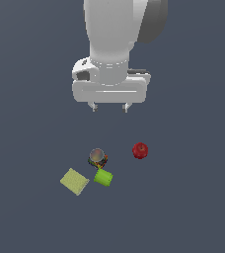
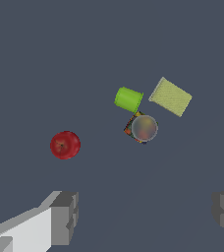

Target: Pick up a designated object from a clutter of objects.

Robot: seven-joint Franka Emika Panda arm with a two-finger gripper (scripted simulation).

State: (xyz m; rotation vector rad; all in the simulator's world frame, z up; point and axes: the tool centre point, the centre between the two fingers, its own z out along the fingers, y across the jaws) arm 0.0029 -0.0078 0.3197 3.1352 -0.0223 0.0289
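The designated object is a small short can (image 1: 97, 158) with a grey metallic top and a multicoloured label; it stands upright on the dark floor. The wrist view shows the same can (image 2: 142, 128) from above. Touching or nearly touching it lies a bright-green cylinder (image 1: 103, 177) (image 2: 128, 99) on its side. My gripper (image 1: 109, 106) hangs open well above the clutter, apart from every item, with nothing between its fingers. In the wrist view its grey fingertips (image 2: 65, 218) frame the picture's lower edge, gripper (image 2: 146, 216).
A red apple (image 1: 140, 150) (image 2: 65, 144) sits toward the exterior view's right of the can. A flat yellow-green square pad (image 1: 74, 181) (image 2: 170, 96) lies toward the exterior view's left, beside the green cylinder. The floor is plain dark grey.
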